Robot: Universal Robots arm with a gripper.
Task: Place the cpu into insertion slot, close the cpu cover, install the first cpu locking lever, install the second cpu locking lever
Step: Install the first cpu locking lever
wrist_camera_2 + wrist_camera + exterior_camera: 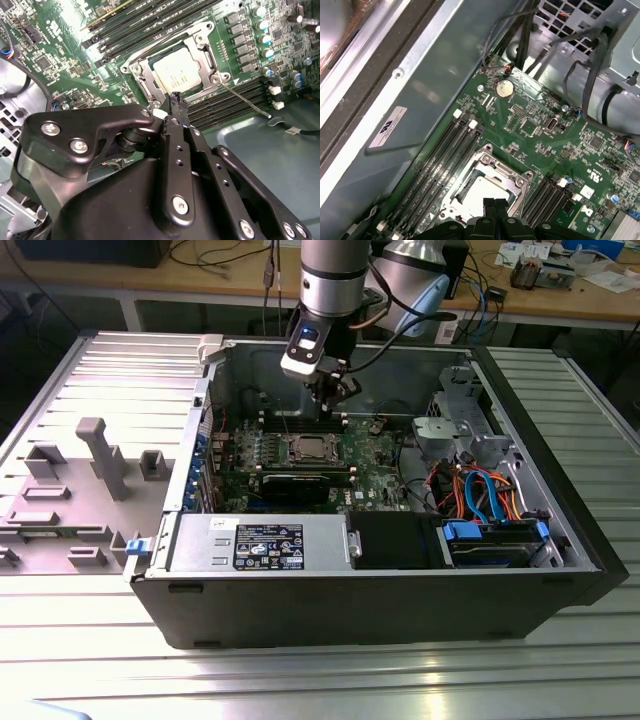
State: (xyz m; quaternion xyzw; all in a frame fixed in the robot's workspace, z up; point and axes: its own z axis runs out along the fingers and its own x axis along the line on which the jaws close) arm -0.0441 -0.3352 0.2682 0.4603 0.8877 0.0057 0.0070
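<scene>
The claw (pixel 176 97) hangs pinched shut and empty just above the motherboard (pixel 375 455) inside the open computer case (pixel 400 590). The cpu (pixel 177 75) sits in the insertion slot (pixel 304 450) mid-board, between the memory slot banks (pixel 150 25), with the cpu cover (pixel 208 56) down around it. One locking lever (pixel 245 99) sticks out past the socket's corner.
</scene>
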